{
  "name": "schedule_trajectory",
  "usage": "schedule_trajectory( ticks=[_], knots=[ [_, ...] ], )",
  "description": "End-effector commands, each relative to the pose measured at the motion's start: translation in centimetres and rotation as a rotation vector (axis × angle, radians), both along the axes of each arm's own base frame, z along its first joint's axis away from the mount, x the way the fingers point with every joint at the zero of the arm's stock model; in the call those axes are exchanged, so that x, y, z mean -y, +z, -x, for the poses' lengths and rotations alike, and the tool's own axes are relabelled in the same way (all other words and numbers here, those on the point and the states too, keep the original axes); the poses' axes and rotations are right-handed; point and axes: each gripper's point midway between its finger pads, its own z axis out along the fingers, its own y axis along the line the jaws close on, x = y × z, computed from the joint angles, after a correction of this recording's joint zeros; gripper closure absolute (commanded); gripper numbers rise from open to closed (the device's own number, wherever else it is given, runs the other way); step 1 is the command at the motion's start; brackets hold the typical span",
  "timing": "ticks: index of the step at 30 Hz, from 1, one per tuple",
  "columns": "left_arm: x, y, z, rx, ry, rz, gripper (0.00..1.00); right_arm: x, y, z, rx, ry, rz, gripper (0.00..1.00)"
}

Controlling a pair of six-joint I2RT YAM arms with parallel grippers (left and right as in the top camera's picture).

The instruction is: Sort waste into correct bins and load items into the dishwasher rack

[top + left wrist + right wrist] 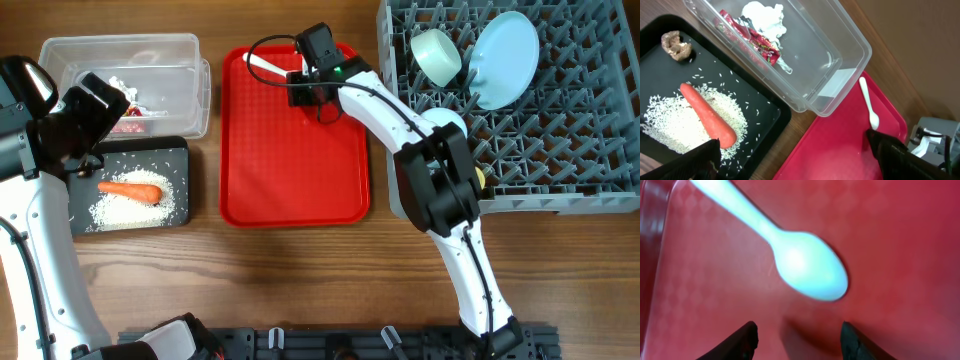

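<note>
Dishwasher rack [520, 150], plate [505, 60] and bowl [437, 55] already loaded, waits for cutlery. Over the red tray [295, 190] beside it the right tool [799, 340] hovers, fingers apart and empty, just short of the white plastic spoon [810, 272] lying near the tray's back left corner. Likely next: advance, straddle the thin spoon, pinch low.

At 12 o'clock the clear tub [812, 57] holds the wrapper [754, 39] and tissue [765, 15]. The black tray [765, 116] at 9 carries the carrot [707, 116] lying on rice [667, 127] — a brownish lump [676, 46] apart at 10. At 3 the white spoon [869, 102] lies on the red tray [837, 147].
</note>
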Motion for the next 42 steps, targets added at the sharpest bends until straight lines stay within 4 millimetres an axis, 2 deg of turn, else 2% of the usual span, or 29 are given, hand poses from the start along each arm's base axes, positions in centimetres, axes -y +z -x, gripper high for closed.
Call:
schedule_trajectory(
  ticks=[1,4,10,14,16,22,26,33,36,39,42],
  knots=[
    [-0.3,-0.1,-0.1,-0.002,0.012,0.002,0.0,-1.1,0.0,0.9,0.013,0.072,-0.004,0.43],
    [-0.3,-0.1,-0.1,-0.002,0.012,0.002,0.0,-0.3,1.2,-1.1,0.129,0.081,0.069,0.35],
    [-0.3,-0.1,-0.1,-0.002,0.012,0.002,0.0,0.4,3.6,-4.9,0.44,0.272,0.315,0.3],
    [-0.3,-0.1,-0.1,-0.002,0.012,0.002,0.0,-0.4,4.3,-5.7,0.524,0.329,0.341,0.3],
    [-0.3,-0.1,-0.1,-0.002,0.012,0.002,0.0,-0.6,3.8,-6.1,0.538,0.329,0.337,0.31],
    [-0.3,-0.1,-0.1,-0.002,0.012,0.002,0.0,-1.4,0.6,-5.2,0.485,0.382,0.307,0.37],
    [-0.3,-0.1,-0.1,-0.002,0.012,0.002,0.0,-1.7,0.3,-4.6,0.472,0.4,0.313,0.41],
    [-0.3,-0.1,-0.1,-0.002,0.012,0.002,0.0,-4.3,-0.4,-2.1,0.398,0.399,0.225,0.48],
    [-0.3,-0.1,-0.1,-0.002,0.012,0.002,0.0,-4.7,-0.9,-1.6,0.371,0.374,0.204,0.49],
    [-0.3,-0.1,-0.1,-0.002,0.012,0.002,0.0,-4.3,-1.7,-1.9,0.373,0.358,0.212,0.49],
    [-0.3,-0.1,-0.1,-0.002,0.012,0.002,0.0,-3.2,-2.0,-3.3,0.405,0.309,0.25,0.49]
  ],
)
